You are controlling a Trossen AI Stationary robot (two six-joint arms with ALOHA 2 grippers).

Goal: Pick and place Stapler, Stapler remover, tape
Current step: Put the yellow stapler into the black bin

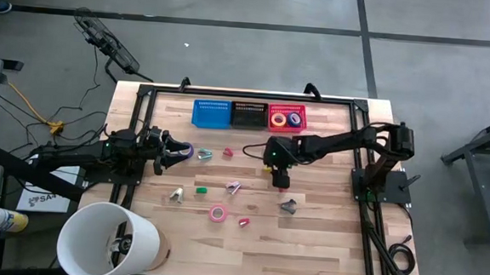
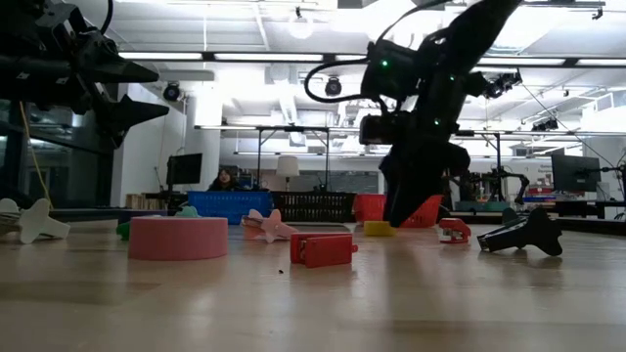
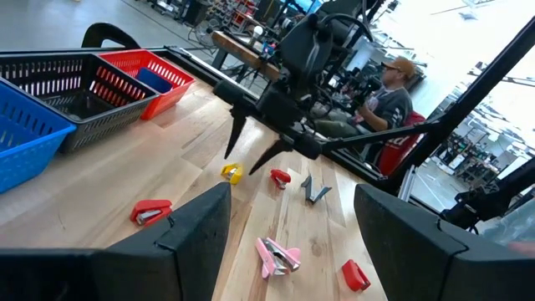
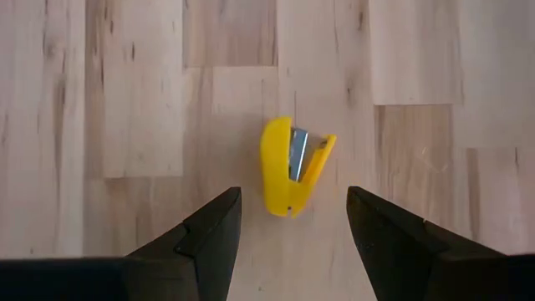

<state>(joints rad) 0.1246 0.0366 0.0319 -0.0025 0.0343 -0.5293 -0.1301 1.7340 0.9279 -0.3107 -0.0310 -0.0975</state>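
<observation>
From above, the right gripper hangs near the centre of the table, fingers pointing down at about six o'clock from its wrist. The left gripper waits over at the table's nine o'clock side, jaws spread wide and holding nothing, with a purple tape roll just beside its tips. At twelve o'clock sit three baskets in a row: blue basket, black basket, and red basket, the last with what look like a yellow and a blue roll in it, though they are small from here. A pink tape roll lies toward six o'clock, and a big white cylinder stands at seven.

At table height, the pink tape roll lies flat in front, a red stapler just to its three o'clock, and the right gripper hangs down over a yellow stapler.

From the left wrist, the left gripper's fingers stand well apart, and the right gripper is poised above the yellow stapler.

From the right wrist, the right gripper is partly open and empty, and the yellow stapler lies on the wood just ahead of the gap between the fingers, untouched.
</observation>
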